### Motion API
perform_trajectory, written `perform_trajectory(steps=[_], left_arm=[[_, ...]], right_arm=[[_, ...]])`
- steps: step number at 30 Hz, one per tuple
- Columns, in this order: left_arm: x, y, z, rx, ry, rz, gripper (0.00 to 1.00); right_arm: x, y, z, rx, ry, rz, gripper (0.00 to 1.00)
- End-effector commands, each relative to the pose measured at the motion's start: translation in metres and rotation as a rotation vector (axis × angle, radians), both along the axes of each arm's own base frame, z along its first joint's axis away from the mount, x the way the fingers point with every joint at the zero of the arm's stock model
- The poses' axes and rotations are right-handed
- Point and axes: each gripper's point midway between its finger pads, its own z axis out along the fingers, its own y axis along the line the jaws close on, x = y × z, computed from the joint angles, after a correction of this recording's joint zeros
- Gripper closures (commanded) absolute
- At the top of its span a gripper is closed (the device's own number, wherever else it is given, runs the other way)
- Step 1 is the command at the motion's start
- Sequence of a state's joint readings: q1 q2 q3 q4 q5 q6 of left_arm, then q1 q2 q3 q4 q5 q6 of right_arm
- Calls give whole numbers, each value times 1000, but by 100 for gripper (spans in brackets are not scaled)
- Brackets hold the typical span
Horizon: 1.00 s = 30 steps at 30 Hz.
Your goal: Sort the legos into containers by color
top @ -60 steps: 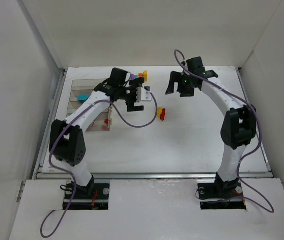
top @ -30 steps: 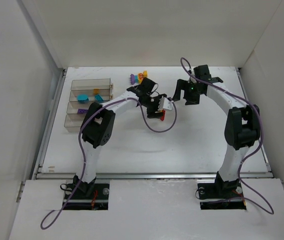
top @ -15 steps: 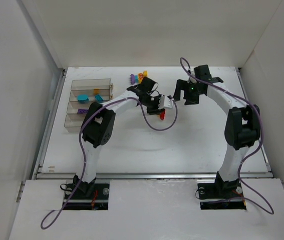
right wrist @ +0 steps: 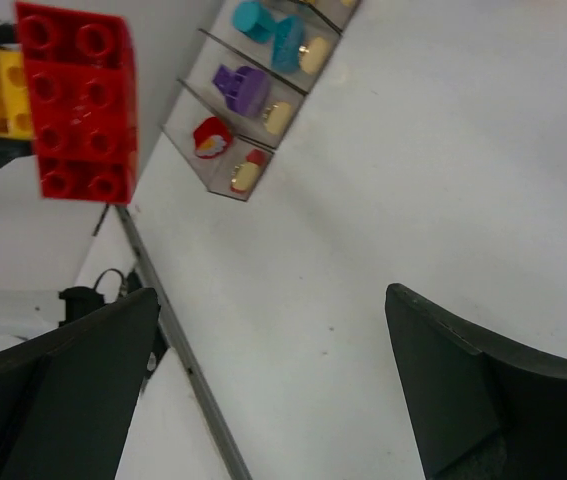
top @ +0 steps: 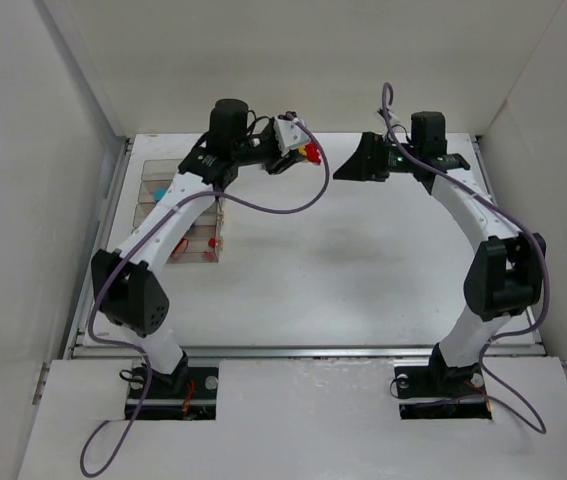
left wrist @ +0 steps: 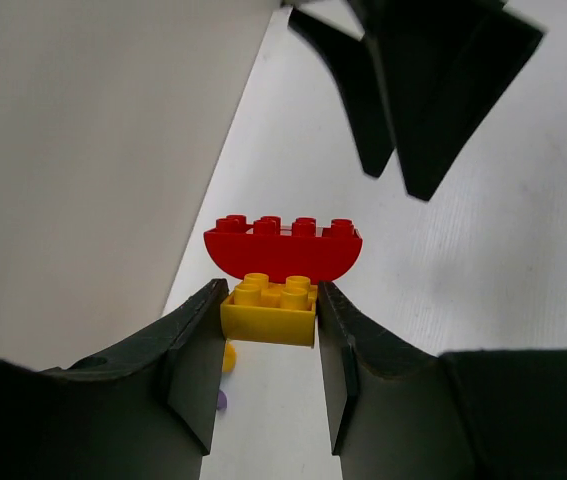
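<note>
left gripper [left wrist: 269, 338] hides yellow brick [left wrist: 268, 315] sides; containers [top: 151, 178] half behind arm [top: 178, 215].

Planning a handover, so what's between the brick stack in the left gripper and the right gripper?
The top view shows the left arm's purple cable between the brick stack and the right gripper.

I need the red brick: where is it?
Left wrist view: red brick stuck on the yellow brick held by the left gripper, facing the right gripper.
</note>
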<state>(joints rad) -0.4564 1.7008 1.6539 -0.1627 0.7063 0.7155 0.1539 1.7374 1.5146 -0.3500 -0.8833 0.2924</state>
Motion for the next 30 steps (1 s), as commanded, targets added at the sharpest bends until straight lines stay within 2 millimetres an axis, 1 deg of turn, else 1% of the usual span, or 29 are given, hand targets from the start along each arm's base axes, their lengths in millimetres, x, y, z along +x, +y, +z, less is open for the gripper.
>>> perform_trajectory(steps=[1,2,3,4,5,6,7,8,9,12,15,16,17,19,20,21,22,24,25,26,28,30], left_arm=[[-29,-10,13,-61,10,-78,100],[-33,-8,20,-71,-12,-79,100],[-35,-8,21,-74,-17,-79,100],[-37,-7,21,-74,-17,-79,100],[-37,-6,14,-67,-4,-78,100],[-43,-9,20,-68,-26,-93,100],[-44,-8,24,-72,-35,-93,100],[-46,-11,19,-62,-35,-97,100],[-46,-11,19,-62,-35,-97,100],[-46,-9,21,-63,-45,-85,100],[-44,-9,23,-65,-55,-76,100],[-45,-8,27,-69,-64,-77,100],[-49,-12,27,-69,-63,-87,100],[-51,-15,27,-68,-64,-91,100],[-51,-15,27,-68,-64,-91,100],[-54,-19,31,-72,-72,-100,100],[-54,-19,31,-72,-72,-100,100],[-54,-19,31,-72,-72,-100,100],[-56,-18,35,-76,-80,-100,100],[-56,-18,35,-76,-80,-100,100],[-54,-17,35,-74,-82,-91,100],[-54,-17,37,-79,-90,-91,100]], right_arm=[[-7,14,47,129,-107,110,0],[-9,18,48,134,-95,116,0],[-10,18,53,136,-116,117,0],[-10,18,57,147,-103,111,0],[-10,19,59,152,-104,109,0],[-10,23,69,156,-128,121,0],[-14,28,75,167,-127,138,0],[-14,28,79,168,-139,139,0],[-17,32,84,177,-139,155,0],[-21,31,97,180,-171,157,0],[-21,32,97,185,-160,155,0],[-24,36,97,186,-159,165,0],[-22,36,97,187,-148,151,0],[-17,44,87,176,-121,132,0],[-17,47,86,175,-114,125,0],[-16,52,82,176,-93,122,0],[-14,52,78,175,-84,122,0],[-17,56,82,180,-84,129,5],[-13,57,83,178,-88,121,6],[-16,61,83,178,-87,131,8],[-13,62,84,182,-82,130,9],[-12,61,83,180,-83,121,16]])
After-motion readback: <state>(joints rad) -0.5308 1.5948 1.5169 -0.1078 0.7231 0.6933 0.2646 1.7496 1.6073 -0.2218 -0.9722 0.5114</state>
